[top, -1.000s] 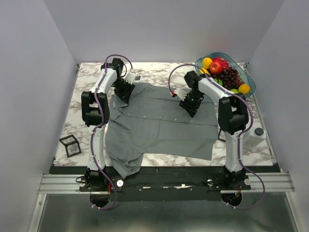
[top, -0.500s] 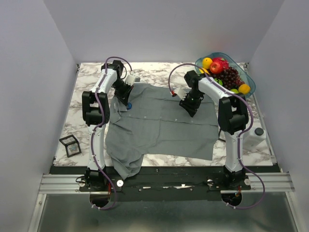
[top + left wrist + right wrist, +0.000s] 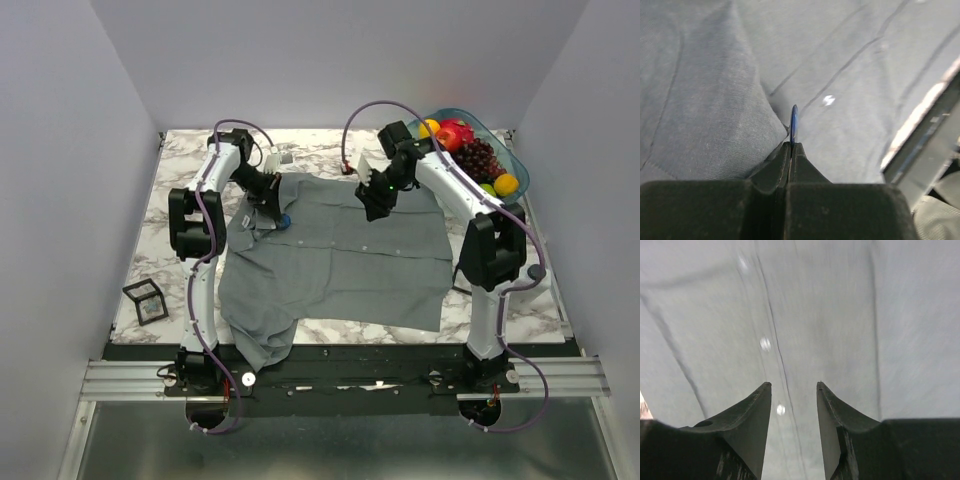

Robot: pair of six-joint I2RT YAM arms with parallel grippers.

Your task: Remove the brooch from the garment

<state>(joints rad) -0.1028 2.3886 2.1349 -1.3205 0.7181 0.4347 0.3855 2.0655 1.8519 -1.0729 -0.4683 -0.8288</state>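
Note:
The grey shirt (image 3: 340,255) lies spread on the marble table, collar to the left. My left gripper (image 3: 277,212) is over the shirt's upper left part, shut on the small blue brooch (image 3: 286,220). In the left wrist view the jaws (image 3: 791,146) pinch the brooch (image 3: 794,122) edge-on, and a fold of the shirt (image 3: 715,115) rises right beside it. I cannot tell whether the pin is free of the cloth. My right gripper (image 3: 373,203) is open and empty above the shirt's upper middle. In the right wrist view (image 3: 793,385) it hovers over the button row (image 3: 765,343).
A blue bowl (image 3: 519,168) of fruit stands at the back right corner. A black wire-frame cube (image 3: 146,300) sits near the left edge. A white container with a black cap (image 3: 528,285) stands at the right edge, beside the right arm.
My left gripper has moved right and nearer with the brooch, which now shows blue at its tip. My right arm has lifted and swung left and back over the shirt.

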